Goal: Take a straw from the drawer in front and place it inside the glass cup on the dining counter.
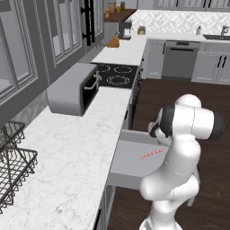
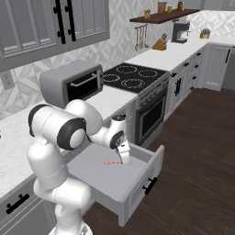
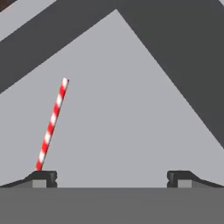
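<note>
A red-and-white straw (image 3: 51,124) lies flat in the open drawer (image 2: 137,183). The hand (image 3: 111,177), spread wide and empty, hovers above it off-centre; it should centre over the straw before descending.

Dark wood floor (image 2: 202,151); white marble worktop (image 1: 67,152); grey toaster oven (image 1: 74,94) beside black cooktop (image 2: 131,77); patterned backsplash (image 2: 114,41); wooden shelf (image 2: 160,17)

Red-and-white striped straw (image 3: 52,124) on the light-grey drawer (image 2: 98,172) floor; white-veined marble worktop (image 1: 67,157).
</note>
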You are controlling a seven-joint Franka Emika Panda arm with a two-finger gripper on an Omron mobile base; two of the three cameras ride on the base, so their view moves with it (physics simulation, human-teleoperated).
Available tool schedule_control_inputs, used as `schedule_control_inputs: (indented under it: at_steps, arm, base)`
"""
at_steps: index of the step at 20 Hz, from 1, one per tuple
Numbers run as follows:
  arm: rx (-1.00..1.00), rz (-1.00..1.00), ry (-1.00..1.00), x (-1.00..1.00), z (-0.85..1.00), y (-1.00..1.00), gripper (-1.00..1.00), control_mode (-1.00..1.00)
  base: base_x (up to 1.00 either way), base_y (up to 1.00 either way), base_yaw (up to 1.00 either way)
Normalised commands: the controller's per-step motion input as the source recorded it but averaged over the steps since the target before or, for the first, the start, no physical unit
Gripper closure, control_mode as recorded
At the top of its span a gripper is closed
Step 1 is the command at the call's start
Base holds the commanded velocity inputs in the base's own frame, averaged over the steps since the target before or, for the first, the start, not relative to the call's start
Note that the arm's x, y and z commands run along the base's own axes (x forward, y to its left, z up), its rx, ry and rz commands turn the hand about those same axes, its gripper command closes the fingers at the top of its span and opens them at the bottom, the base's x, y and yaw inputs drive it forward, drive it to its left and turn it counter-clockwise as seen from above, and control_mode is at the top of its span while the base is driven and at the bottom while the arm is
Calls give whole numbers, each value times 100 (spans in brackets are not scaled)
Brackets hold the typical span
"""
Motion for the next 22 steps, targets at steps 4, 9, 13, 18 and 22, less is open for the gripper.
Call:
schedule_control_inputs:
  at_steps: [4, 9, 13, 18, 22]
  arm:
    - [10, 0, 2, 61, -12, 2, -100, -100]
    - [2, -2, 3, 30, -39, 0, -100, -100]
    - [0, -3, 1, 22, -45, 5, -100, -100]
    - [0, -2, 1, 34, -32, 13, -100, -100]
    - [0, -1, 2, 32, -43, 4, -100, -100]
  base:
    - [0, 0, 0]
    - [0, 0, 0]
    - [0, 0, 0]
    - [0, 0, 0]
    - [0, 0, 0]
